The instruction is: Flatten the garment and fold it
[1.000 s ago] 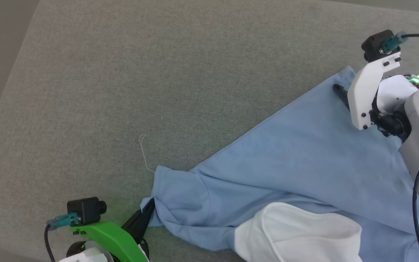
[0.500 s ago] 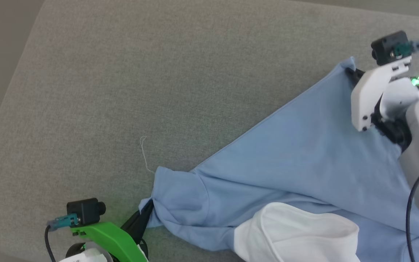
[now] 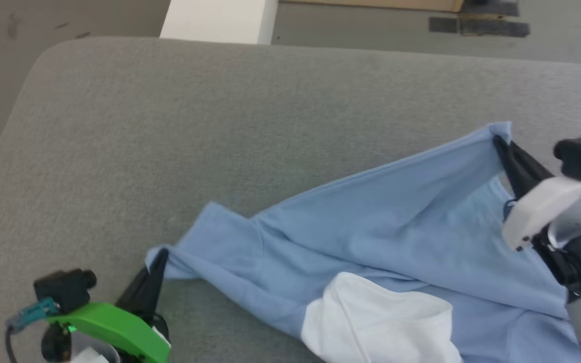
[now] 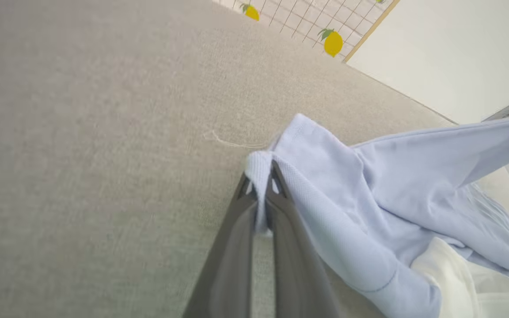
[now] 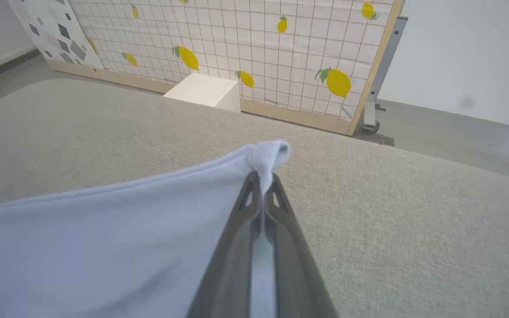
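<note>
The light blue shirt [image 3: 371, 227] lies rumpled on the near right part of a grey cushion [image 3: 194, 126], with its white lining [image 3: 376, 322] turned up at the near edge. The left gripper [image 4: 263, 170] is clenched on the sleeve hem at the shirt's left end. The right gripper [image 5: 263, 176] pinches a far corner, raised off the cushion. Bare cushion spreads left and beyond, to a rounded far edge. A loose thread [image 4: 228, 141] lies beside the sleeve. Past the cushion are the grey floor [image 3: 371, 35], a white box [image 5: 203, 90] and a lemon-printed panel [image 5: 281, 53].

Light blue cotton shirt [image 3: 396, 227] on grey fabric worktop [image 3: 169, 126].
Left end effector [image 3: 158, 258] pinches near-left tip; right end effector [image 3: 500, 143], far-right corner.
</note>
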### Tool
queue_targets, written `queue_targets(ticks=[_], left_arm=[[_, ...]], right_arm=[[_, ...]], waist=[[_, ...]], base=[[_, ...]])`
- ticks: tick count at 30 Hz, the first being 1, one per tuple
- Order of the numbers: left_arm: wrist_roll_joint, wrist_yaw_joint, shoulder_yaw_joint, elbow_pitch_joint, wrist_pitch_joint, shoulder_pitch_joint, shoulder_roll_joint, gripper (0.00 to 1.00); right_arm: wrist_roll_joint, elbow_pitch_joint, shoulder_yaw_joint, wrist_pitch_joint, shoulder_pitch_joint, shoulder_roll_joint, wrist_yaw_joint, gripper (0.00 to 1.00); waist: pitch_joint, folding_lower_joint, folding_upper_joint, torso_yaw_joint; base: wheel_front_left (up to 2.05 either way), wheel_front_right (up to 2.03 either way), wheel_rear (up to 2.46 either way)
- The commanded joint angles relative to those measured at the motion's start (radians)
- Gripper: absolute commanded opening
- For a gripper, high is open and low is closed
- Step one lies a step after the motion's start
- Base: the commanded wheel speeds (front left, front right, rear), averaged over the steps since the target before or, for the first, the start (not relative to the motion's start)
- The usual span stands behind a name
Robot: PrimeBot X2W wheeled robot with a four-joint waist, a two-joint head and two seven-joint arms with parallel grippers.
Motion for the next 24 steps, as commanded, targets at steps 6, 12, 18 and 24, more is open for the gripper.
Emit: queue_targets(ticks=[6,12,18,24], left_arm=[[0.051,-0.018,0.045,-0.122,0.021,-0.162,0.08,0.0],[0.03,-0.064,0.065,-0.169,0.092,-0.405,0.095,0.0],[0.016,-0.085,0.074,-0.133,0.154,-0.68,0.076,0.0],[-0.006,-0.073,0.091,-0.03,0.187,-0.956,0.015,0.0]], right_arm=[[-0.011,-0.236,-0.107,0.132,0.065,-0.037,-0.002,0.0],[-0.025,-0.414,-0.154,0.293,-0.012,-0.086,-0.002,0.0],[-0.025,-0.468,-0.149,0.433,-0.189,-0.139,-0.002,0.0],[-0.022,-0.391,-0.105,0.502,-0.421,-0.155,-0.002,0.0]], waist=[[-0.082,0.0,0.0,-0.096],[-0.078,0.0,0.0,-0.127],[-0.042,0.0,0.0,-0.149],[0.024,0.0,0.0,-0.167]], base=[[0.0,0.0,0.0],[0.0,0.0,0.0],[0.0,0.0,0.0],[0.0,0.0,0.0]])
